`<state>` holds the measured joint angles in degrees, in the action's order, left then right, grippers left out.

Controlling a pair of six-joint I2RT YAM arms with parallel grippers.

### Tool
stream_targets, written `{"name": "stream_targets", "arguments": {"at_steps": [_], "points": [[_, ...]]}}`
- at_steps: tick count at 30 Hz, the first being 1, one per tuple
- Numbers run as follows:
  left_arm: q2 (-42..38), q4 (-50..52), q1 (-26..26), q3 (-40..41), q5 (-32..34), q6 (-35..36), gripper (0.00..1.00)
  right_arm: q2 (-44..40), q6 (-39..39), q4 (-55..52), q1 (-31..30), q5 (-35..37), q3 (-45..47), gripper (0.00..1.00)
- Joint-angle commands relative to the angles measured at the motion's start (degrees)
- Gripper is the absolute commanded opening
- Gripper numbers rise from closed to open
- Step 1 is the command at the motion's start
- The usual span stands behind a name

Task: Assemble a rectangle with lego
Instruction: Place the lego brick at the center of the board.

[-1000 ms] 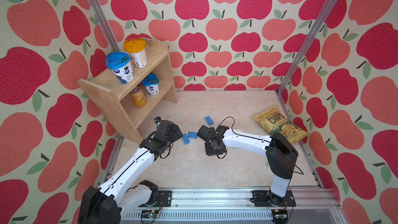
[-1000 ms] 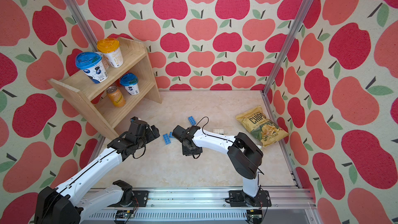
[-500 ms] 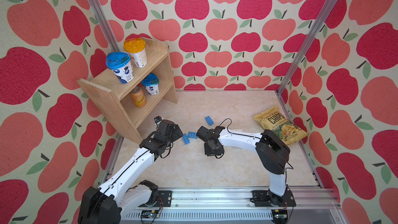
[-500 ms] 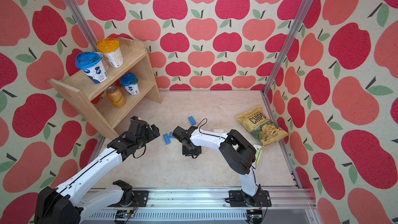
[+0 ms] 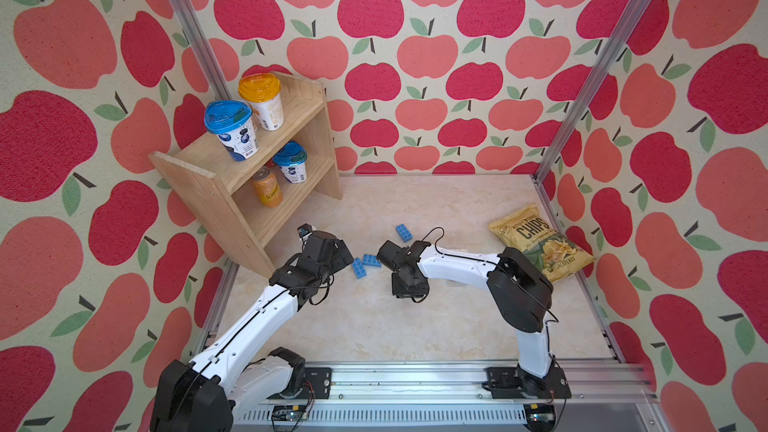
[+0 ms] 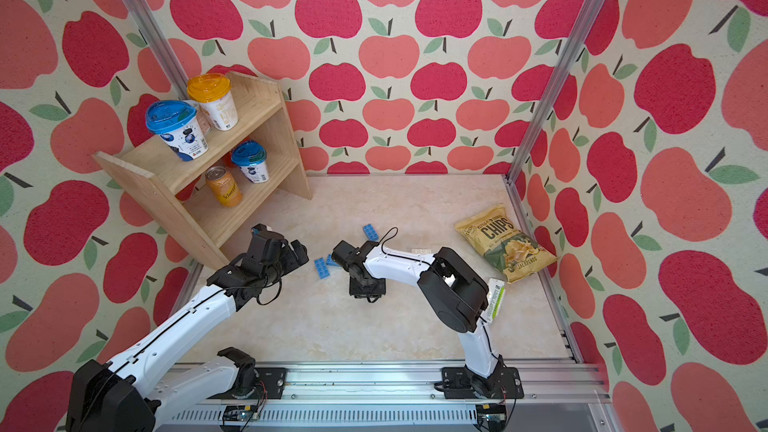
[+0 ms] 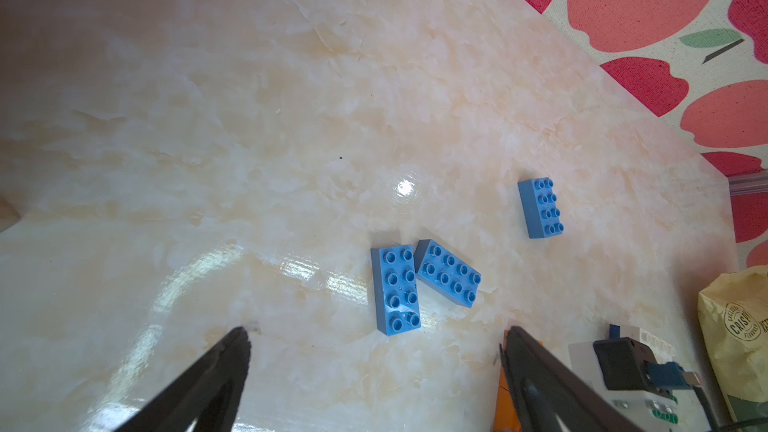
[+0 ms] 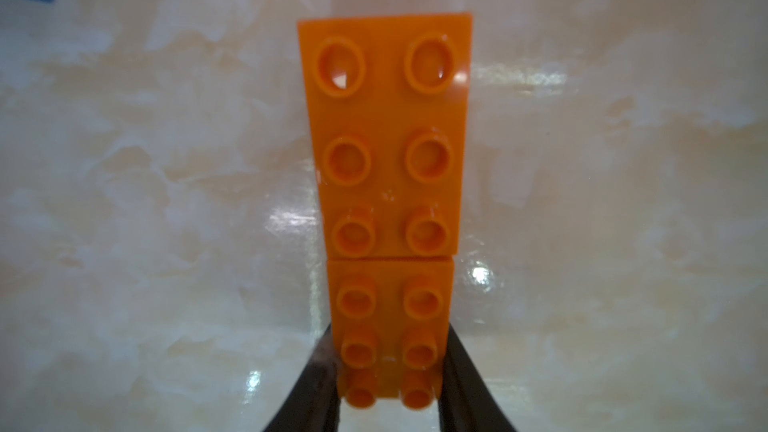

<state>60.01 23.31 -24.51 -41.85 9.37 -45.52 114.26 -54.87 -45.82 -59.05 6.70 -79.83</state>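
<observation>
Right hand (image 8: 389, 353) pinching long sides of near orange brick (image 8: 390, 305); 2nd orange brick (image 8: 386, 139) adjoining. Light, rigid, glossy plastic: likely slippery; grip flat side walls. Left hand (image 7: 374, 338) spread.

Chips bag (image 5: 540, 243) on table (image 5: 415, 326): large "CHIPS" in dark capitals; small "KETTLE COOKED" arched above; "JALAPENOS" near lower edge. Same wording legible in both top views (image 6: 505, 243). Round seal at bag corner, left wrist view (image 7: 737, 322): "CRISP…", rest cut off.
Orange can (image 5: 268, 191) on lower level of wooden shelf (image 5: 199, 176): script "Schweppes", partly legible.
Blue-lid cup (image 5: 235, 135), orange-lid cup (image 5: 264, 103) on upper level: label print too small to read.
Green-white packet (image 6: 496, 299) beside right arm: lettering illegible.
</observation>
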Motion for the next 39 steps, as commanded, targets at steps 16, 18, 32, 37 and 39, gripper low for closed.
{"name": "stream_targets", "arguments": {"at_steps": [16,18,32,37,39], "points": [[-0.6,-0.8,0.2,-0.7,0.6,0.9,0.97,5.4,-0.2,-0.2,2.0,-0.4,0.1,0.32],[-0.5,-0.8,0.2,-0.8,0.7,0.9,0.97,5.6,-0.2,0.1,2.0,-0.6,0.0,0.33],[0.2,-1.2,0.2,-1.1,0.3,1.0,0.97,6.7,0.5,0.8,2.0,-2.0,0.0,0.33],[0.7,-1.6,0.2,-1.2,0.0,1.0,0.97,7.3,0.7,0.9,1.9,-2.3,0.0,0.33],[1.0,-1.7,0.2,-1.4,-0.2,1.1,0.97,7.6,1.1,0.9,2.0,-2.5,-0.1,0.33]]}}
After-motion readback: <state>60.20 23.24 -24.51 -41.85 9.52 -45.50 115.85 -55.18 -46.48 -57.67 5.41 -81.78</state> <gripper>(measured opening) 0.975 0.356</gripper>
